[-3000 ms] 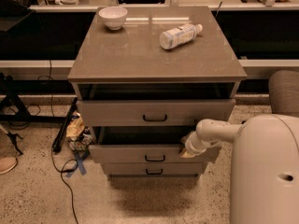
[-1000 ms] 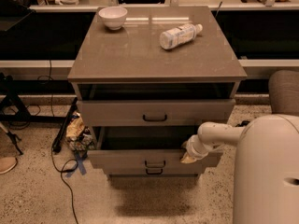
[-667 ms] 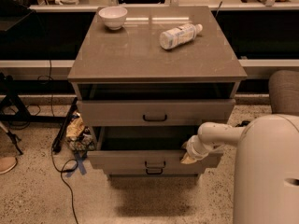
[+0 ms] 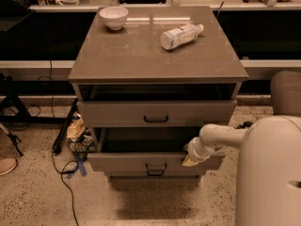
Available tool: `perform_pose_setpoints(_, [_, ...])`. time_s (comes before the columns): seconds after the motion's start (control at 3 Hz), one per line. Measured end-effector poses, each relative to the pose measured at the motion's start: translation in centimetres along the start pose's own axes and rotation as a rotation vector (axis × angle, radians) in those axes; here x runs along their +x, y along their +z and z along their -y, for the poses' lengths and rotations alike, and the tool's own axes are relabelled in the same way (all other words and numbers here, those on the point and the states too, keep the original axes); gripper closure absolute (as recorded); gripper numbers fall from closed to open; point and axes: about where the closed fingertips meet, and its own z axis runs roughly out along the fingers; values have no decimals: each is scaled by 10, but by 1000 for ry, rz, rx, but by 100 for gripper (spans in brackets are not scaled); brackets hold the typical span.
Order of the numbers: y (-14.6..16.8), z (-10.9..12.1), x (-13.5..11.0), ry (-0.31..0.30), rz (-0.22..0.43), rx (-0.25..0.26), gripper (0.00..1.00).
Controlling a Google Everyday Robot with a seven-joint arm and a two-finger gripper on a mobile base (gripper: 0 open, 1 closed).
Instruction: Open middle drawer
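The middle drawer [image 4: 141,163] is a wide grey flat front with a small black bar handle [image 4: 155,166]. It stands pulled out from the cabinet, and its dark inside [image 4: 146,140] shows above the front. My gripper [image 4: 190,157] sits at the right end of this drawer front, at its upper edge, on the end of my white arm [image 4: 221,136], which reaches in from the right. The top drawer [image 4: 157,113] is also slightly out. The bottom drawer [image 4: 155,174] only shows as a strip under the middle one.
A white bowl [image 4: 114,17] and a lying plastic bottle [image 4: 181,35] rest on the cabinet top [image 4: 141,55]. Bags and cables [image 4: 77,131] lie on the floor to the left. My white body [image 4: 270,173] fills the lower right.
The middle drawer has come out a little further toward me since three seconds ago, with my gripper moving along with it. Over the last second almost nothing has moved.
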Motion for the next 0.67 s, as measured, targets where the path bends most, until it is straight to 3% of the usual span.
perform_pose_setpoints(0.33, [0, 0, 0, 0, 0, 0, 100])
perform_pose_setpoints(0.67, [0, 0, 0, 0, 0, 0, 82])
